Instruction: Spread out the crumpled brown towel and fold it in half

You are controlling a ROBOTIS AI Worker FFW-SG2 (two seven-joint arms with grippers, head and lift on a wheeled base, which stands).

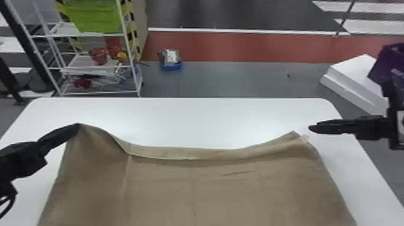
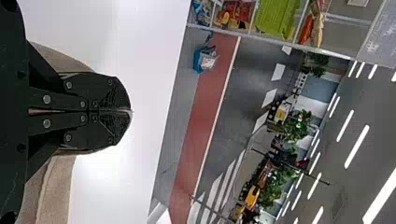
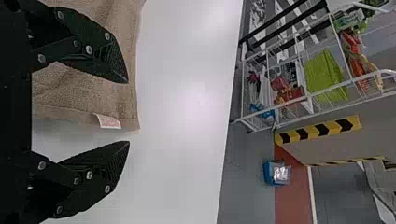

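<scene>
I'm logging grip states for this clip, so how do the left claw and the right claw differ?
The left claw is shut on a far corner of the brown towel; the right claw is open and holds nothing.
In the head view, the left claw slants up to its towel corner, while the right claw points nearly level, just short of the corner with the tag.
Both are black, with two flat fingers.

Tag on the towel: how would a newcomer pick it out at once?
On the white table lies the brown towel. Follow its far edge to the robot's right, to the corner near the open right gripper. The small tag sits beside that corner, pale against plain brown cloth.
</scene>
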